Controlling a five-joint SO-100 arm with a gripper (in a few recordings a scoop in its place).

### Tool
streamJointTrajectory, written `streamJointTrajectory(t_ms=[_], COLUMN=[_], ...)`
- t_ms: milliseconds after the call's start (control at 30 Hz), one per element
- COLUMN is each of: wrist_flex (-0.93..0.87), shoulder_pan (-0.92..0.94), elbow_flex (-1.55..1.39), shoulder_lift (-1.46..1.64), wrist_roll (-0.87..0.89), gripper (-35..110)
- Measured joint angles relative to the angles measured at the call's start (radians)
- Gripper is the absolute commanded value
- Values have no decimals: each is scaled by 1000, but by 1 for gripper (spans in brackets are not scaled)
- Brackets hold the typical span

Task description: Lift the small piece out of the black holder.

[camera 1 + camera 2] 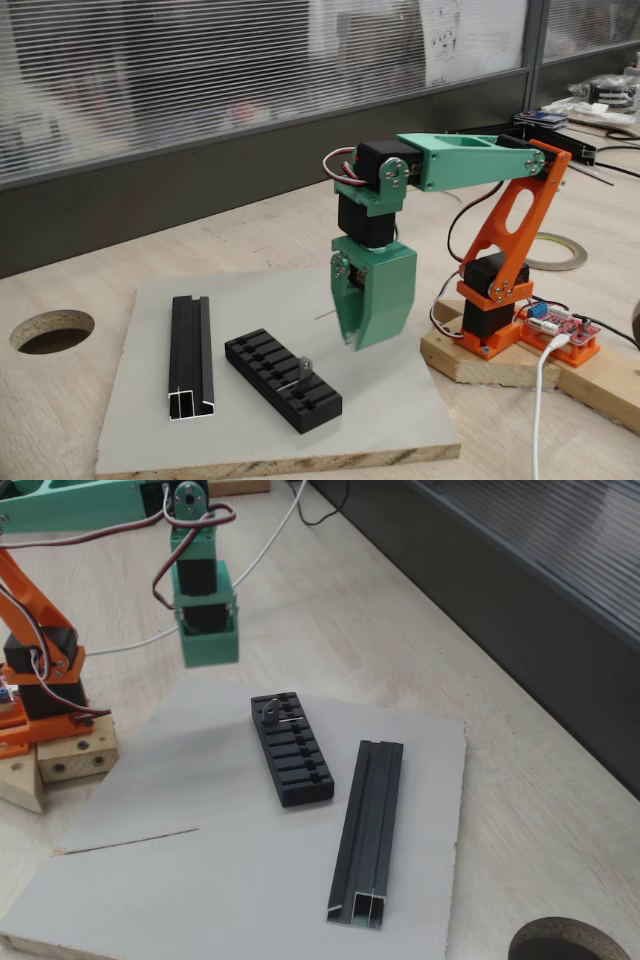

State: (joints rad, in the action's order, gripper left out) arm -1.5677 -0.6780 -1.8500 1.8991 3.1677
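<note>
On the grey board (200, 440) that lies on the bench (60, 290), nearest its front edge in a fixed view, the long black rail (190, 355) lies toward the left side. Just right of it sits the black holder (283, 381), with the small piece (303, 367) standing in a slot near one end of the block. Farther back, toward the board's right edge, my fingers (349, 335) hang above the board, apart from the holder, holding nothing; they look nearly closed, though I cannot tell for sure.
</note>
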Motion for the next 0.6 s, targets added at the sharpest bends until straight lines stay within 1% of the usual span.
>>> streamJointTrajectory(t_ms=[100, 233, 467, 600], wrist_flex=[55, 72, 74, 74], shoulder_pan=[6, 2, 6, 6], elbow_flex=[-12, -95, -153, -153], shoulder_lift=[0, 0, 0, 0], wrist_roll=[0, 0, 0, 0], gripper=[6, 7, 24, 28])
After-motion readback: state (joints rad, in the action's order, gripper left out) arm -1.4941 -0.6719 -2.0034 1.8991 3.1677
